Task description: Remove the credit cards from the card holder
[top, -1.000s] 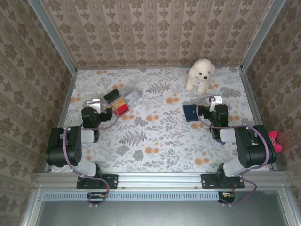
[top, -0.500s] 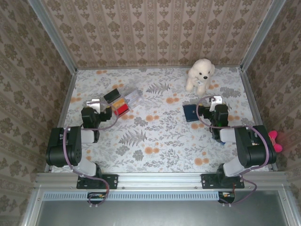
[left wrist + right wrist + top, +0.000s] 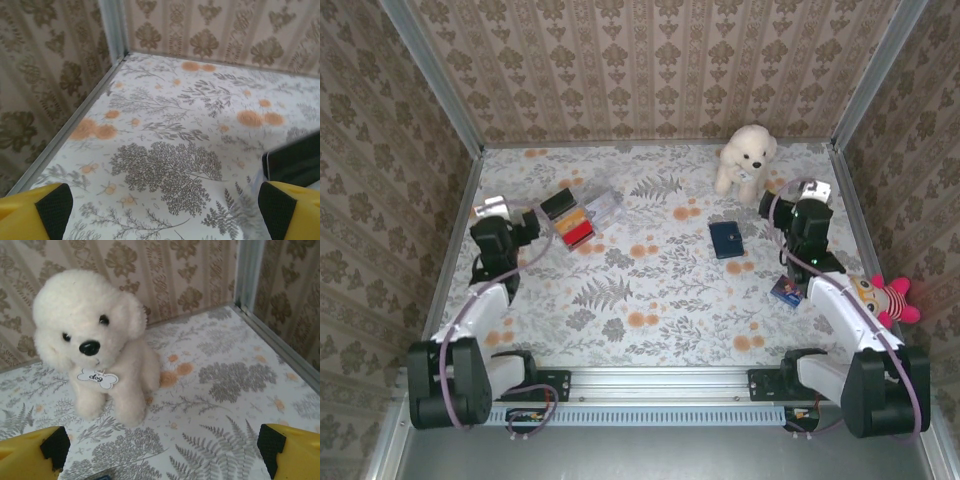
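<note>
Overhead: card holder (image 3: 726, 239) closed. Right wrist: plush dog (image 3: 95, 340) — left finger (image 3: 165, 206), right finger (image 3: 161, 446) splayed.

Top camera overhead, whole table (image 3: 650, 290); wrists low, close, facing wall (image 3: 650, 70); right shares plush dog (image 3: 95, 340).

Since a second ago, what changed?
Both arms swung outward: left gripper drew away from the credit cards toward the left wall; right gripper left the card holder, now facing the plush dog. Both jaws open, nothing held. Cards, holder, dog unmoved.
</note>
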